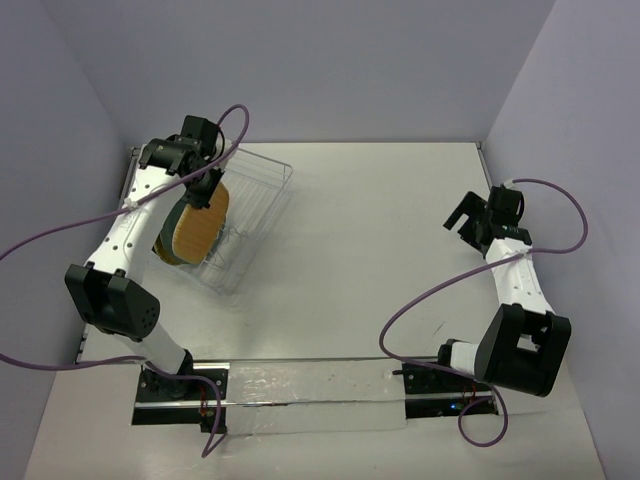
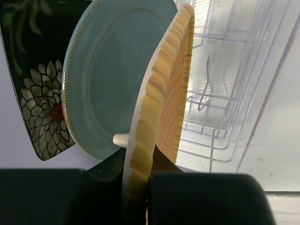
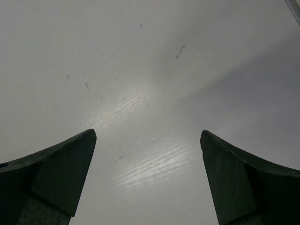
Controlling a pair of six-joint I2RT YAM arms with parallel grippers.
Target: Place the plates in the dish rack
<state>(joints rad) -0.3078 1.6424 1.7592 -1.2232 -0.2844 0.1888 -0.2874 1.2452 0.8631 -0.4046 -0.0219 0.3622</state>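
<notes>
My left gripper (image 1: 205, 190) (image 2: 140, 171) is shut on the rim of an orange-yellow woven plate (image 1: 198, 228) (image 2: 173, 93), held on edge inside the clear wire dish rack (image 1: 258, 198) (image 2: 225, 93). Close behind it a round teal-grey plate (image 2: 112, 79) stands on edge, and behind that the black square plate with white-red flowers (image 2: 40, 108). A cream foot (image 2: 121, 139) of the woven plate shows between the teal and woven plates. I cannot make out a second woven plate. My right gripper (image 1: 468, 218) (image 3: 147, 140) is open and empty above the bare table at the right.
The rack stands at the far left of the white table (image 1: 380, 250), near the left wall. Grey walls close in the back and both sides. A purple cable loops over each arm. A clear strip runs along the front between the arm bases.
</notes>
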